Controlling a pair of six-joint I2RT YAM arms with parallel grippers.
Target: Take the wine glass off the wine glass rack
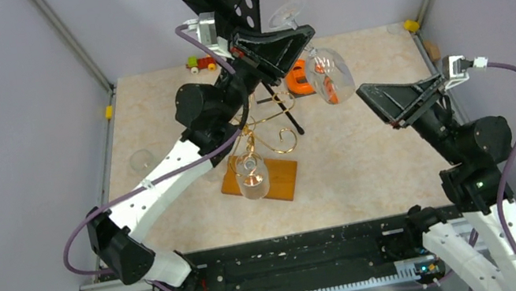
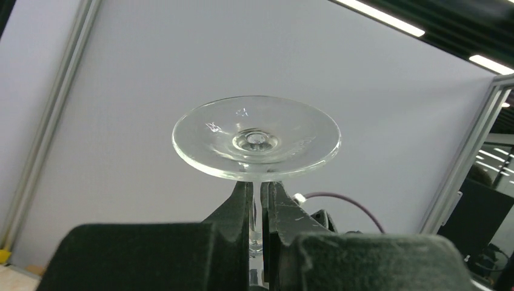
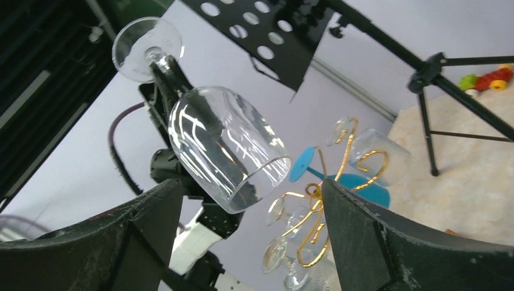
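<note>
— Where is the clear stemmed wine glass point(image 1: 329, 75)?
— Clear of the gold wire wine glass rack point(image 1: 283, 179), tilted bowl-down above the table point(image 1: 372, 173). The left gripper point(image 2: 257, 191) is clamped on its stem.
— And the right gripper point(image 1: 379, 102)?
— Spread wide, empty, near the bowl.

The wine glass point(image 1: 329, 75) is clear and empty. It is off the rack and up in the air. It hangs tilted and upside down, with its round foot on top and its open bowl pointing down. The left claw point(image 2: 261, 195) pinches its thin stem just under the foot.

The wine glass rack point(image 1: 284, 176) is a gold wire tree with curly arms on a flat orange-brown wood block. It stands upright on the bench point(image 1: 370, 166), apart from the lifted glass. A second glass point(image 1: 252, 175) hangs upside down from it.
</note>
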